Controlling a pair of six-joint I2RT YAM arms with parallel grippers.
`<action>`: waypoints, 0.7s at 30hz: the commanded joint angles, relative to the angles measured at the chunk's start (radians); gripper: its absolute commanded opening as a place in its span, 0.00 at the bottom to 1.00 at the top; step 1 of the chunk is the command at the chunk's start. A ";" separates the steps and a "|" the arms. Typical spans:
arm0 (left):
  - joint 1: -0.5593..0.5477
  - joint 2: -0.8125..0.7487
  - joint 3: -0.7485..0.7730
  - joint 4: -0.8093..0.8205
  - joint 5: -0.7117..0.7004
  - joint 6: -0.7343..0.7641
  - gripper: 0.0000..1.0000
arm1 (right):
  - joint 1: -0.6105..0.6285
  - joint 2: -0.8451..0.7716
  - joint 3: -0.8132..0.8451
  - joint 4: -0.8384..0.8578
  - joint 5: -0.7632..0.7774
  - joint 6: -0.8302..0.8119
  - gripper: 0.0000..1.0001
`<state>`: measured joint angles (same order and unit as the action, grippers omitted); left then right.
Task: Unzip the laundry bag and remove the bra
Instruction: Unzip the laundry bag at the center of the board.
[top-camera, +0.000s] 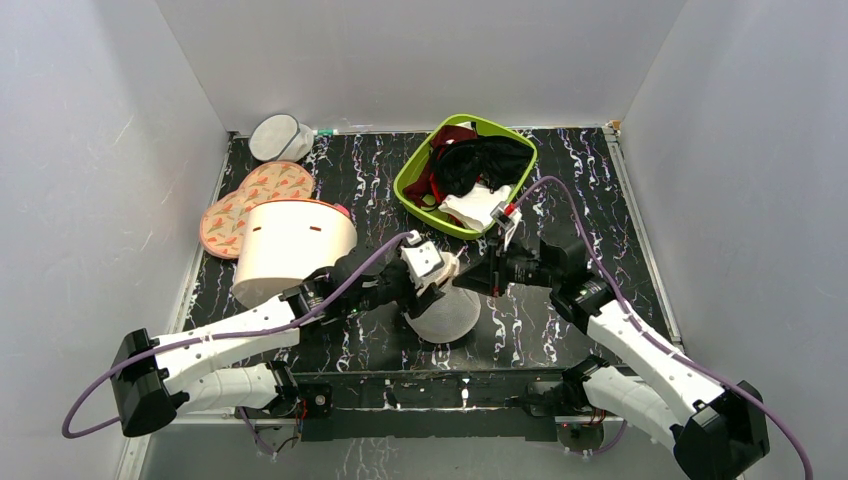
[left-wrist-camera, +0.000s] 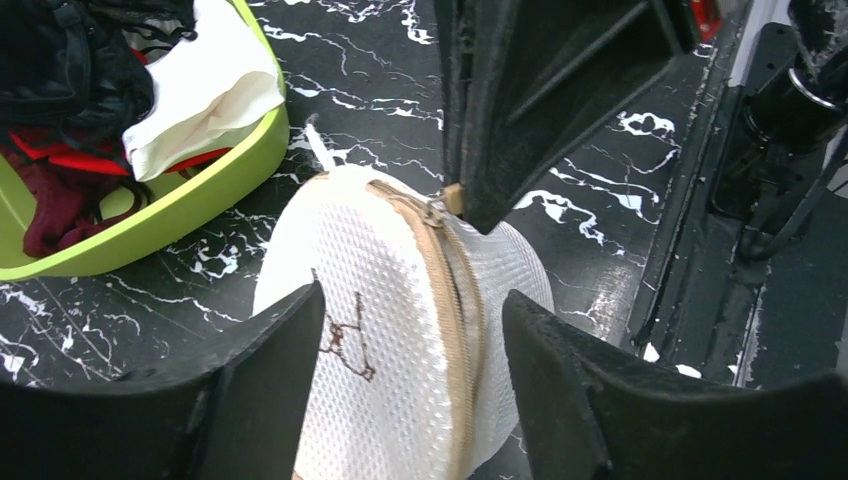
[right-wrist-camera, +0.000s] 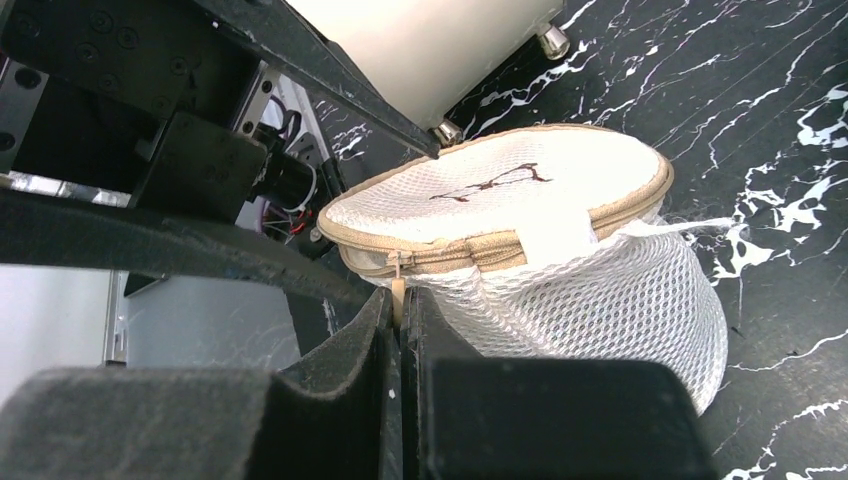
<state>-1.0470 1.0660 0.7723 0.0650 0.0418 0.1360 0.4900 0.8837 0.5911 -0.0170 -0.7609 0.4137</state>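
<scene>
While the right gripper (right-wrist-camera: 400, 318) pinches the zip pull (left-wrist-camera: 453, 197) tightly, the laundry bag (top-camera: 445, 316) hangs over the table (top-camera: 520, 335), middle near side, and the left gripper (left-wrist-camera: 412, 300) straddles it, jaws released.

The left arm (top-camera: 215, 345) and right arm (top-camera: 650, 350) have glossy white shell links between black joints, each with one boxy black housing. A purple cable (top-camera: 90, 395) loops along each. The left claw (left-wrist-camera: 412, 300) and right claw (right-wrist-camera: 400, 300) have thick, grainy, matte-black fingers, and white blocks cap both wrists.
</scene>
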 joint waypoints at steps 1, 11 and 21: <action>0.029 -0.002 0.041 0.018 -0.029 -0.020 0.59 | 0.033 0.002 0.033 0.105 -0.031 0.002 0.00; 0.035 0.036 0.050 0.008 0.016 -0.035 0.20 | 0.090 0.019 0.027 0.105 0.025 -0.013 0.00; 0.034 -0.003 0.028 0.010 -0.103 0.010 0.00 | 0.025 0.006 0.033 -0.026 0.159 -0.060 0.00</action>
<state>-1.0176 1.1049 0.7784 0.0662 0.0021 0.1234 0.5556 0.9001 0.5911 -0.0097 -0.6456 0.3878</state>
